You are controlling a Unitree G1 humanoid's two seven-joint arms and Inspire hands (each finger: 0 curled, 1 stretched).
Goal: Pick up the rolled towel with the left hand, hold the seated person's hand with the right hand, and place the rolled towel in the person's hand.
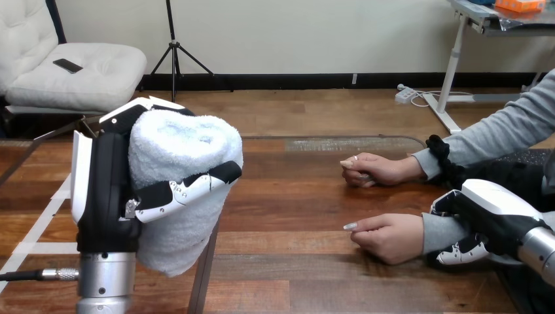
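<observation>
closest to the camera, the robot's left hand (105, 196) is standing upright at the left of the head view, its silver forearm rising from the bottom edge. its fingers (190, 186) are curling across the front of the rolled towel (180, 147), gripping it against the black palm. the towel is pale and fluffy, standing on end in that grip: its rolled top is showing above the fingers and its lower end is hanging below them, held up in front of the wooden table (294, 196).

at the lower right, the robot's right hand (494, 212) is lying over the grey sleeve (440, 230) just behind the cuff, at the wrist of the person's nearer hand (386, 237). its black-and-white fingers (461, 252) are curling in under the wrist from the near side, closing round it.

the person's nearer hand is resting on the table, loosely curled, knuckles up, fingertips pointing toward the view's left. the person's farther hand (376, 169) is resting on the table beyond it — also loosely closed, and apart from both robot hands.

the towel and the nearer hand are well apart, with bare wood lying between them. strips of white tape (39, 226) are running across the table at the far left, beside the left forearm.
</observation>
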